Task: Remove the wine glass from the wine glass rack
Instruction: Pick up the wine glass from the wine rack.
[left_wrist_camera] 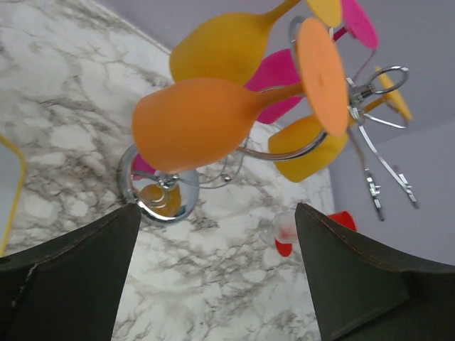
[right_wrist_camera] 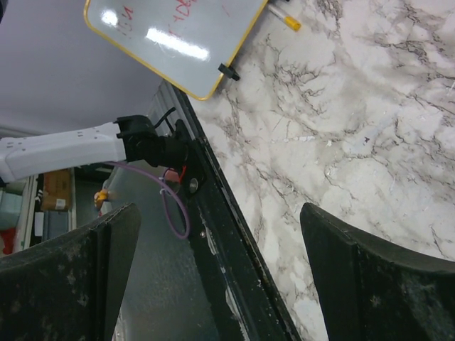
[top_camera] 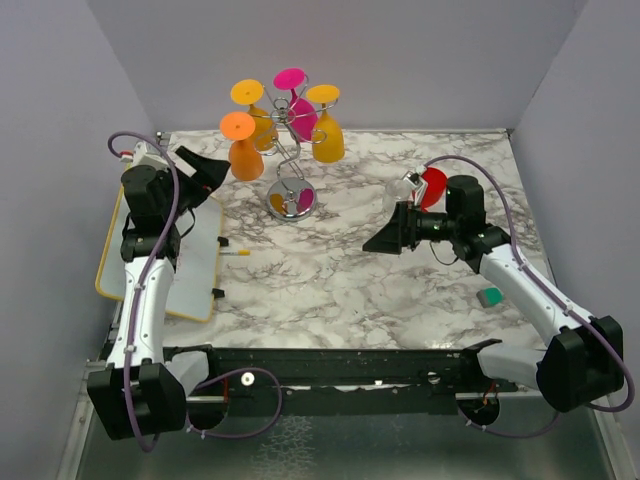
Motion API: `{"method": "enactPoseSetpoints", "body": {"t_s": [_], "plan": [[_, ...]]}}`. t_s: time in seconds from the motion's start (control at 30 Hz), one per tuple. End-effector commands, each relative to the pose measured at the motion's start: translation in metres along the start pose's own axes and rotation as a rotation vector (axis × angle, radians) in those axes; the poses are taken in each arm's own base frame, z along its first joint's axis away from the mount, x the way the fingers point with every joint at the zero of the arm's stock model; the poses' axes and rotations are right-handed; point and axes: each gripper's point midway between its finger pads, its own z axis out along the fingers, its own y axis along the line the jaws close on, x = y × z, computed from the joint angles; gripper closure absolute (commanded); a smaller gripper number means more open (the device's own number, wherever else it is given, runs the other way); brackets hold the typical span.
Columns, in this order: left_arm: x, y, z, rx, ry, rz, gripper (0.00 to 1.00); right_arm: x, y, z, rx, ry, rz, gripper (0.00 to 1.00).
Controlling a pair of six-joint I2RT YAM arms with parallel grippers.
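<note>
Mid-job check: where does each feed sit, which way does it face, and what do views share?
Top external: above and behind, looking down on the table; left arm and right arm both show.
Left wrist: on the left arm, facing the wine glass rack and its orange wine glass close up; open left gripper below.
Right wrist: on the right arm, facing the whiteboard and the table's near edge; open right gripper below, left arm beyond.
Shared: top and left wrist show the rack; top and right wrist, the whiteboard.
</note>
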Motion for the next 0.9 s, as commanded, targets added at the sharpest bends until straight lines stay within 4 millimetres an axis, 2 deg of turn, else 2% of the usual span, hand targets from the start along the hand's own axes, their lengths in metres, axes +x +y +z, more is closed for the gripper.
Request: {"method": "enactPoseSetpoints", "body": {"t_s": [0.0,0.1,0.3,0.43,0.53,0.73,0.87], "plan": [[-0.031,-0.055,0.004,0.263,-0.052,-0.126,0.15,0.005,0.01,0.001,-0.056,0.028,0.01,0.0],[-0.037,-0.065,0.015,0.327,-0.045,-0.167,0.23,0.007,0.007,0.001,-0.043,0.038,0.016,0.0],[-0.055,-0.073,0.026,0.353,-0.073,-0.176,0.27,0.008,0.003,0.002,-0.025,0.045,0.036,0.0],[-0.062,-0.074,0.032,0.356,-0.096,-0.177,0.34,0.006,0.0,0.004,-0.023,0.048,0.052,0.0],[-0.066,-0.069,0.04,0.343,-0.109,-0.181,0.42,0.005,-0.003,0.006,-0.016,0.05,0.07,0.0],[-0.067,-0.071,0.056,0.371,-0.076,-0.199,0.48,0.007,-0.007,0.008,0.001,0.055,0.095,0.0],[-0.068,-0.071,0.059,0.376,-0.07,-0.199,0.53,0.007,-0.01,0.008,0.014,0.05,0.108,0.0]]}}
